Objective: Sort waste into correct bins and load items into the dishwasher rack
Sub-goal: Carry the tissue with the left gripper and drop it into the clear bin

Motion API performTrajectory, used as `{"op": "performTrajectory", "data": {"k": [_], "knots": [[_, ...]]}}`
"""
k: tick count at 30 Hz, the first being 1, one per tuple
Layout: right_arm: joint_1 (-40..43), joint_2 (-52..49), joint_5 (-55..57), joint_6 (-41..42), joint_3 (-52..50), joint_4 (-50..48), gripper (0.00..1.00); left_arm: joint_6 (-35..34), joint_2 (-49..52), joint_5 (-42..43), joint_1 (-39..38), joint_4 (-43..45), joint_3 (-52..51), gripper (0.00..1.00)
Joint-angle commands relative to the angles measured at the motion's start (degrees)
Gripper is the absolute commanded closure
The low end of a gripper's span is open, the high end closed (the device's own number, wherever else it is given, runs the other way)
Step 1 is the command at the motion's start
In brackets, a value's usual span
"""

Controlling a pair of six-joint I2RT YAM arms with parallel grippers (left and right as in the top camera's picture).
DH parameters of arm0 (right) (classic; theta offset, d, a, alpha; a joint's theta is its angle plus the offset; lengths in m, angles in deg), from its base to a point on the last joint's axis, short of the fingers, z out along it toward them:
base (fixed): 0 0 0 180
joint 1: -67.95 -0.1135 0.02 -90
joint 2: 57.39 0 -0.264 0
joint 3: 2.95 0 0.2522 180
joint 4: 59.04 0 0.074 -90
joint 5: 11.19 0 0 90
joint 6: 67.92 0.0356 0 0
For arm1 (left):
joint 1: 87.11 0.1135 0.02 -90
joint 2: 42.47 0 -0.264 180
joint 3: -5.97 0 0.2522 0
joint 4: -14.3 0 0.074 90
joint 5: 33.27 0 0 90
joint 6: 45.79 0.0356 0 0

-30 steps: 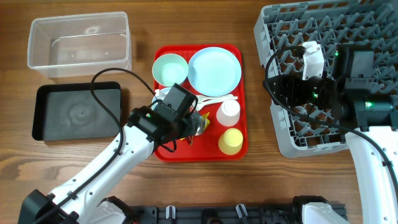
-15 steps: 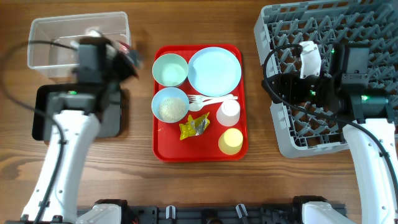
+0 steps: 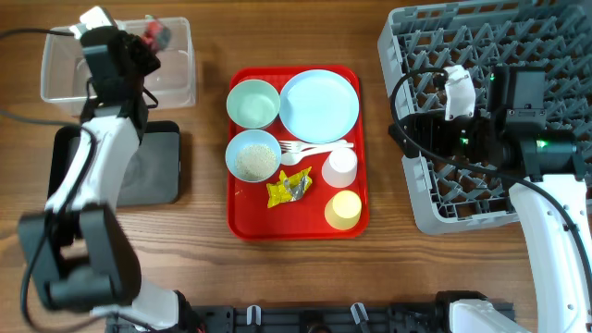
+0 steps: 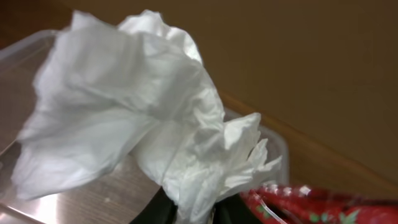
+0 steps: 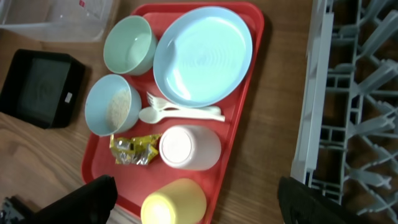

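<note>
A brown wooden tabletop holds it all. The left end effector [image 4: 196,211] pinches the crumpled white tissue [image 4: 124,112], with a red wrapper [image 4: 311,202] beside it. A moment ago it was down at the red tray [image 3: 245,217]. Now it hangs over the clear tub [image 3: 55,88], far left of the red tray, so I think the drop comes next. The right end effector [image 5: 199,205], fingers wide apart and empty, waits just right of the red tray. I can read no words; the black tray [image 5: 37,87] has a white label [image 5: 66,96], too small to read.
</note>
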Motion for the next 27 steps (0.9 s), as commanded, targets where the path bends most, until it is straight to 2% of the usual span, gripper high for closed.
{"op": "performTrajectory", "data": {"k": [1, 4, 5, 7, 11, 16, 19, 22, 27], "knots": [[0.24, -0.48, 0.39, -1.20, 1.11, 1.09, 0.13, 0.83, 4.33, -4.87, 0.17, 1.86, 0.24, 0.65], [0.24, -0.48, 0.87, -1.20, 1.11, 1.20, 0.12, 0.85, 4.79, -4.87, 0.15, 1.51, 0.24, 0.56], [0.24, -0.48, 1.09, -1.16, 1.11, 1.14, 0.13, 0.85, 4.79, -4.90, 0.15, 1.44, 0.24, 0.49], [0.24, -0.48, 1.22, -1.16, 1.11, 0.96, 0.13, 0.87, 4.79, -5.05, 0.17, 1.46, 0.24, 0.28], [0.24, -0.48, 1.25, -1.16, 1.11, 1.07, 0.12, 0.85, 4.79, -5.01, 0.59, 1.42, 0.24, 0.00], [0.24, -0.48, 1.42, -1.18, 1.11, 0.94, 0.13, 1.36, 2.54, -4.57, -1.46, -0.04, 0.26, 0.00], [0.24, -0.48, 1.90, -1.18, 1.11, 0.74, 0.13, 5.88, -2.91, -2.25, -4.22, -4.94, 0.26, 0.00], [0.24, -0.48, 1.88, -1.14, 1.11, 0.15, 0.12, 7.04, -11.50, 0.63, -8.55, -17.22, 0.26, 0.00], [0.24, -0.50, 1.86, -0.96, 1.11, -1.86, 0.12, 7.06, -21.38, 13.38, -17.05, -37.22, 0.26, 0.01]]}}
